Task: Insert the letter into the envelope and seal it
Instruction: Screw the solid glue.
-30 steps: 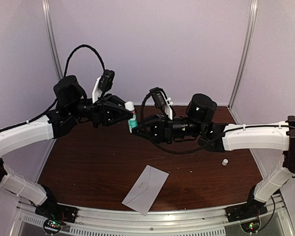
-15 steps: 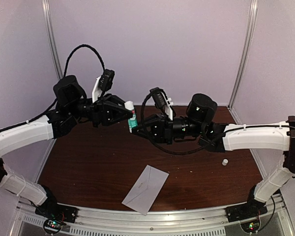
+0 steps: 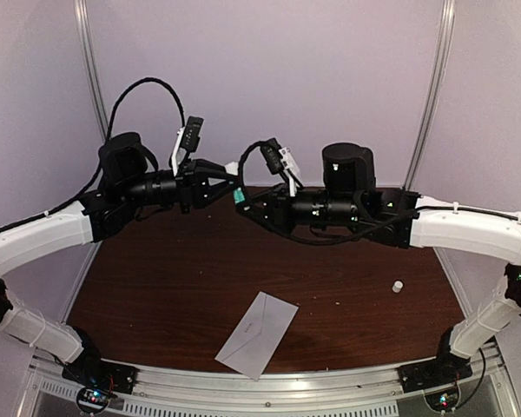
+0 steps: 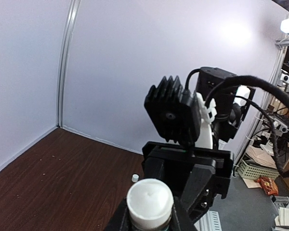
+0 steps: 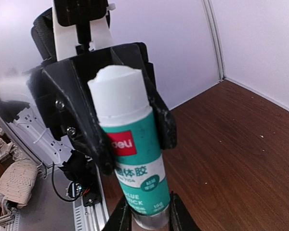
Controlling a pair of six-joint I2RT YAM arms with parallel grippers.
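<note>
In the upper centre, above the surface (image 3: 156, 278), the left gripper (image 4: 149, 217) and right gripper (image 5: 146, 214) each clamp one end of the glue stick (image 5: 130, 159).

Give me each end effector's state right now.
Left end effector: closed on the glue stick.
Right end effector: closed on the glue stick's base.

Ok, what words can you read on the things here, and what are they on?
"deli": on the red patch of the glue stick, right wrist view.
"体胶": dark teal characters just below; the one before them is partly hidden.
Small print near the tube's base: "GLUE STICK", partly hidden.
No writing shows on the envelope.
</note>
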